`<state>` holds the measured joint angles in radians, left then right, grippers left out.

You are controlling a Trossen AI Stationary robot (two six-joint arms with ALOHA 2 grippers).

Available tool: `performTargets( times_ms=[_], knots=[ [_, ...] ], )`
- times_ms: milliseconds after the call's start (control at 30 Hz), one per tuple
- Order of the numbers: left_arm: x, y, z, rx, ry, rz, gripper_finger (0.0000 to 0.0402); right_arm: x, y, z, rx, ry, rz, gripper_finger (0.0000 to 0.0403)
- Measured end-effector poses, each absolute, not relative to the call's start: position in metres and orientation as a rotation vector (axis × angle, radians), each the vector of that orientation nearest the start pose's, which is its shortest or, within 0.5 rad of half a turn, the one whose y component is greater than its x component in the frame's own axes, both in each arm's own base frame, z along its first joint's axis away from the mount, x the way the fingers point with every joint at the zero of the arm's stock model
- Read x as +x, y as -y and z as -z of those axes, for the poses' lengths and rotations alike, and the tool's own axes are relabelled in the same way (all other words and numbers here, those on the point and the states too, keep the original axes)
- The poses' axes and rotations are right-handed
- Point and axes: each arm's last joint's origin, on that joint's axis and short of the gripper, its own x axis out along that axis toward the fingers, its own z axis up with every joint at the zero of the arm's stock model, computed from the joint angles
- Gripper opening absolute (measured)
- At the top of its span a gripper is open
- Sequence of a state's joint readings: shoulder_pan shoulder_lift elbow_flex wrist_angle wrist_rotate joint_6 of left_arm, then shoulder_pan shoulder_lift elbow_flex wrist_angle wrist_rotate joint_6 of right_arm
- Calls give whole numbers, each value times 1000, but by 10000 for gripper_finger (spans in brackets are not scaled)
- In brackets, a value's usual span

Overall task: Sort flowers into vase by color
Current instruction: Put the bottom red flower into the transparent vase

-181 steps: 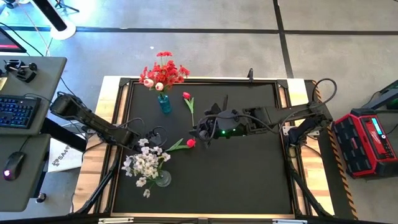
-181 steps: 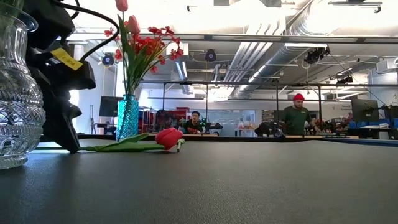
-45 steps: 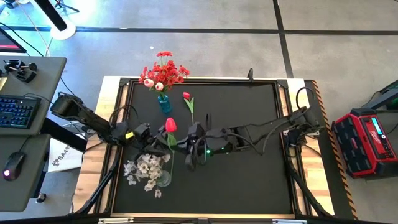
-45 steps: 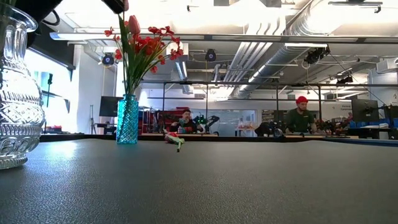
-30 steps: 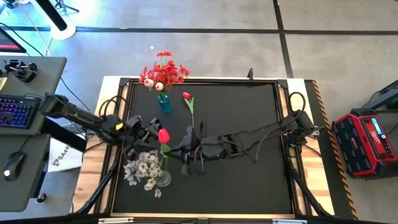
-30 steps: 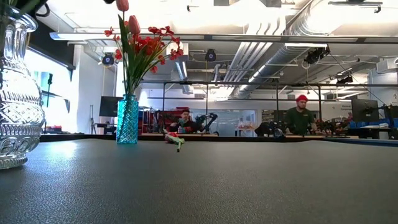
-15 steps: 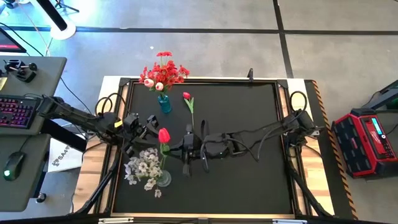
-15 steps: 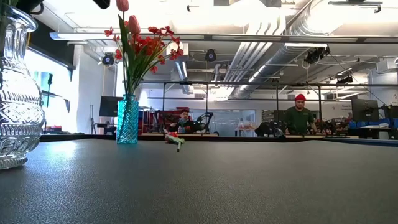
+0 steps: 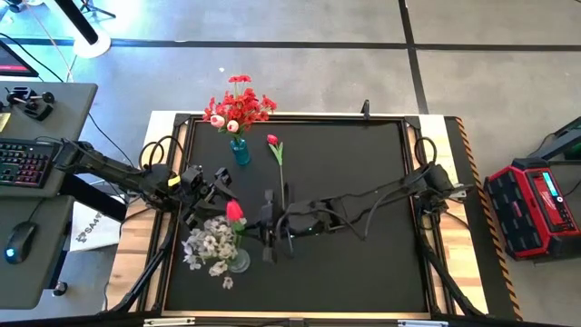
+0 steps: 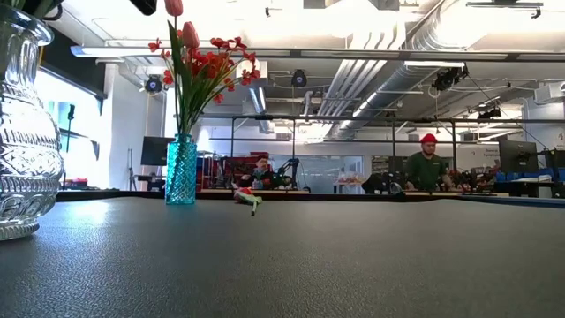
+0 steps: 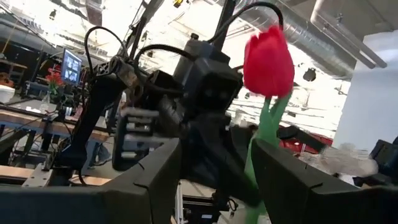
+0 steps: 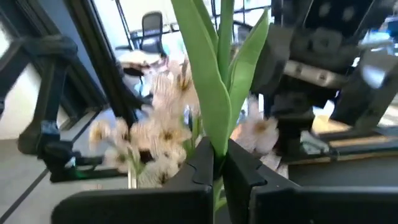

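The right gripper (image 12: pixel 214 163) pinches a red tulip (image 9: pixel 234 211) upright by its stem, just beside the white sprays (image 9: pixel 207 245); the left gripper (image 11: pixel 214 165), half-open and empty, faces it, ready to help

table mat (image 9: pixel 363 209): black, fills my wooden table frame (image 9: pixel 442 227)
toolbox (image 9: pixel 539 207): red, on floor at 3 o'clock, apart from table
keyboard (image 9: pixel 24 163): lit keys, on grey desk (image 9: pixel 36 245) at 9 o'clock
mouse (image 9: pixel 14 246): same desk, toward 8 o'clock
person (image 10: pixel 427 165): red cap, standing in room behind my table
ceiling ducts (image 10: pixel 388 44): overhead, low view
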<state>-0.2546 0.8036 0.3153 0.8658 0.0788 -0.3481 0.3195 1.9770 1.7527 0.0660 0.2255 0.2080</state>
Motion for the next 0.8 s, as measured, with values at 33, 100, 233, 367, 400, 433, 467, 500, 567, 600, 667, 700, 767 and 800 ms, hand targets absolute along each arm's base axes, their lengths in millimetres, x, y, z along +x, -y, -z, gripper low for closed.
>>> performTargets(
  times_ms=[33,100,233,367,400,433,467,500,567,600,667,700,767,800],
  knots=[
    [165,45,-267,-374,317,392,184,449,-142,-333,165,-176,-79,8],
    [165,45,-267,-376,316,392,184,449,-141,-331,172,-200,-75,22],
    [165,45,-267,-372,317,391,184,451,-135,-329,218,-225,-96,76],
    [165,45,-267,-372,317,388,184,453,-131,-329,246,-234,-146,147],
    [165,45,-267,-372,318,388,184,453,-130,-329,254,-236,-159,163],
    [165,45,-267,-372,318,388,184,453,-130,-330,265,-235,-172,177],
    [165,45,-267,-372,318,387,184,453,-129,-330,276,-231,-190,189],
    [165,45,-267,-372,318,386,184,454,-129,-331,284,-226,-209,198],
    [165,45,-267,-373,319,385,184,454,-128,-332,309,-231,-248,207],
    [165,45,-267,-372,319,385,184,454,-127,-332,318,-239,-277,209],
    [165,45,-268,-372,324,385,184,454,-126,-331,344,-256,-326,208],
    [165,45,-268,-372,325,385,184,455,-125,-332,360,-258,-335,206],
    [165,45,-268,-372,325,385,184,455,-124,-333,393,-252,-347,203],
    [164,45,-268,-372,327,385,184,455,-123,-334,401,-246,-351,201]
  ],
)
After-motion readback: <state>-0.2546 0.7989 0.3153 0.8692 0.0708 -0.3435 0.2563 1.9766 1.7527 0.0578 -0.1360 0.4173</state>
